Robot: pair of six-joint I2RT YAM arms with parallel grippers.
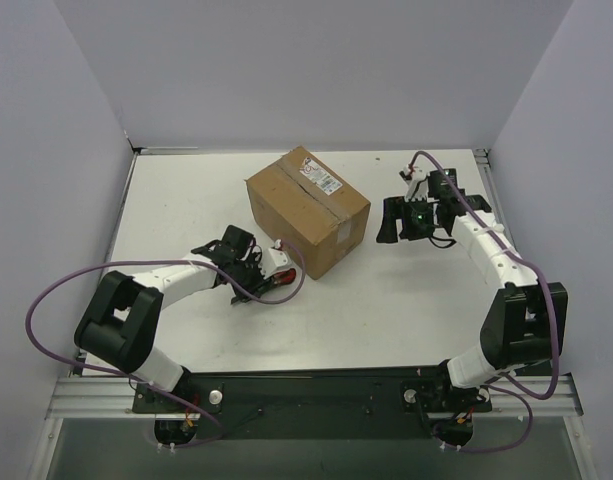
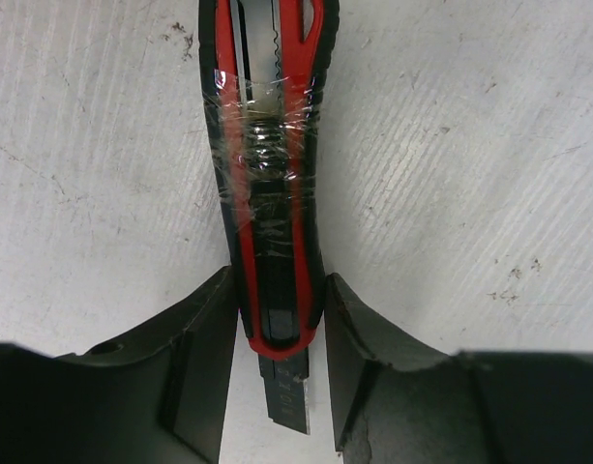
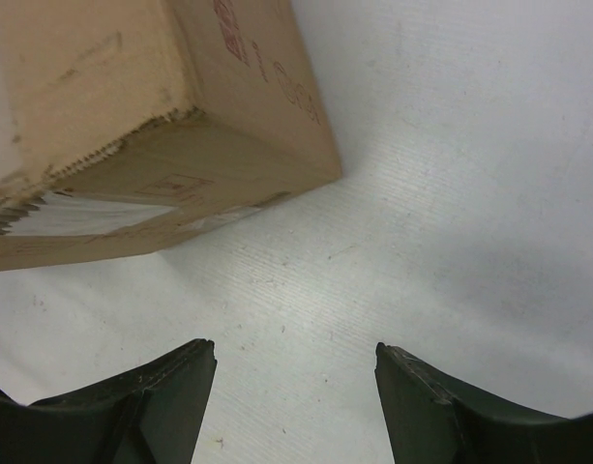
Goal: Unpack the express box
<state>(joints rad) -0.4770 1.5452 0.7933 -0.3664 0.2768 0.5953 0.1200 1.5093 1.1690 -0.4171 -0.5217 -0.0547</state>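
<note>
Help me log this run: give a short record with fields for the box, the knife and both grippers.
box: brown cardboard, closed and taped, on the table
knife: red and black, lying flat by the box
left gripper: fingers against both sides of the knife
right gripper: open, empty, beside the box

Bright, even light from overhead, soft all round. The box [image 1: 308, 210] throws just a faint shadow on the white table [image 1: 406, 310]. Up close, tape on the knife [image 2: 272, 193] glints with white glare, and the near fingers [image 3: 151, 406] go dark and blurry.
</note>
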